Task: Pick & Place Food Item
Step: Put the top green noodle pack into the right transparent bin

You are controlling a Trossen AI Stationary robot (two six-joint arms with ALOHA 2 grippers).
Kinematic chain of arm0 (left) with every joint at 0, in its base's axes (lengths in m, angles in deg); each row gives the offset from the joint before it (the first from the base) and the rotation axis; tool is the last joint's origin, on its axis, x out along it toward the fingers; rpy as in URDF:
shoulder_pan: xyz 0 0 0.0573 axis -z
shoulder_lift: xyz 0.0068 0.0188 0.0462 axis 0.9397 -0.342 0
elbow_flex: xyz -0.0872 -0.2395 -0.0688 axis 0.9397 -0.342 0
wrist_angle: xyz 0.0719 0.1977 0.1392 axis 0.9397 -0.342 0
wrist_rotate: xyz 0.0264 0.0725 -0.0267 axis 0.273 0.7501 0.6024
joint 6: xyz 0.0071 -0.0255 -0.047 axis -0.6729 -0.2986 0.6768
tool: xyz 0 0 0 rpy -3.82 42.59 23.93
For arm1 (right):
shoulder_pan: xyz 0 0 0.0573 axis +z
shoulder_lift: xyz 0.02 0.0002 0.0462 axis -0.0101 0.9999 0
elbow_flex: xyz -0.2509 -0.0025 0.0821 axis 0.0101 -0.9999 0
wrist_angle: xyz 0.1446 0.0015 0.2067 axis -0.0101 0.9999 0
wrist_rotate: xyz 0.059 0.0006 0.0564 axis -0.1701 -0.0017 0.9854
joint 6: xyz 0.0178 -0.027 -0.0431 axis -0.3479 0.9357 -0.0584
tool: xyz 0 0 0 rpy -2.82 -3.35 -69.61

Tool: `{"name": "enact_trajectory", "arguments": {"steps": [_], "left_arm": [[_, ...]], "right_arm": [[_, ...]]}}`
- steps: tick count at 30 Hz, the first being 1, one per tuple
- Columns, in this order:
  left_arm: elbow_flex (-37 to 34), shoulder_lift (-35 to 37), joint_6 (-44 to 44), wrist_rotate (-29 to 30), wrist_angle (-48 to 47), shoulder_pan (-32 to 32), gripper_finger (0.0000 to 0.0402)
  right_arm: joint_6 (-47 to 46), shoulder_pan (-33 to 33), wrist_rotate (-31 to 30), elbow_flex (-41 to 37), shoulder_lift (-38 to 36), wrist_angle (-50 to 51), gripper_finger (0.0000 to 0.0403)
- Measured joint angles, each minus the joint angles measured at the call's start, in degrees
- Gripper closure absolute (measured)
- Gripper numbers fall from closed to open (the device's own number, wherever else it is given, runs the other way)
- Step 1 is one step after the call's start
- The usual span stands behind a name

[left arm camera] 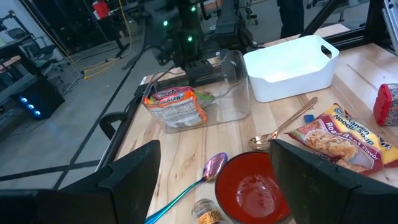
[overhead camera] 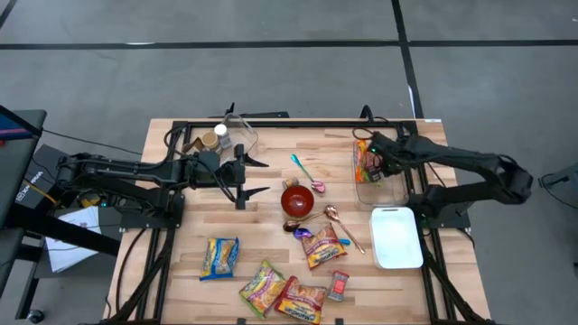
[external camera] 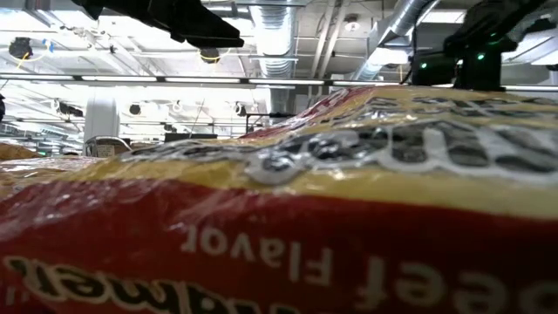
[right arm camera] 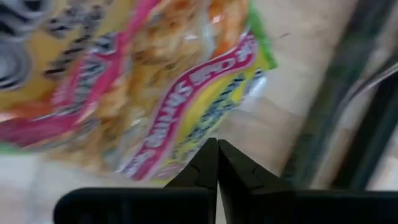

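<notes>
Our right gripper [overhead camera: 373, 160] hangs clenched and empty over the clear bin [overhead camera: 393, 188] at three o'clock; the noodle packet [overhead camera: 365, 162] lies inside, just beneath its fingertips.

L tool [overhead camera: 256, 178] agape, R tool [right arm camera: 217, 163] pinched.

Five noodle packets [overhead camera: 219, 256], four spoons [overhead camera: 302, 168], one red bowl [overhead camera: 296, 199], one white bin [overhead camera: 396, 237], two clear containers [overhead camera: 379, 185].
</notes>
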Motion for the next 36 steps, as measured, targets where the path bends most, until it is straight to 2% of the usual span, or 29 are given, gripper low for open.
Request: {"name": "enact_trajectory", "arguments": {"steps": [6, 13, 23, 36], "left_arm": [[0.0, 0.0, 0.0, 0.0, -0.1, 0.0, 0.0105], [0.0, 0.0, -0.1, 0.0, -0.3, 0.0, 0.0105], [0.0, 0.0, -0.1, 0.0, -0.3, 0.0, 0.0105], [0.0, 0.0, 0.0, 0.0, -0.6, 0.0, 0.0105]], "right_arm": [[2.0, 0.2, -3.2, 3.9, 7.0, 2.6, 0.0402], [3.8, -0.9, -3.3, 3.2, 11.3, 0.3, 0.0403], [7.2, -3.8, -3.1, 3.2, 14.0, -3.5, 0.0403], [10.0, -4.1, -1.5, 3.1, 14.3, -9.3, 0.0403]]}}
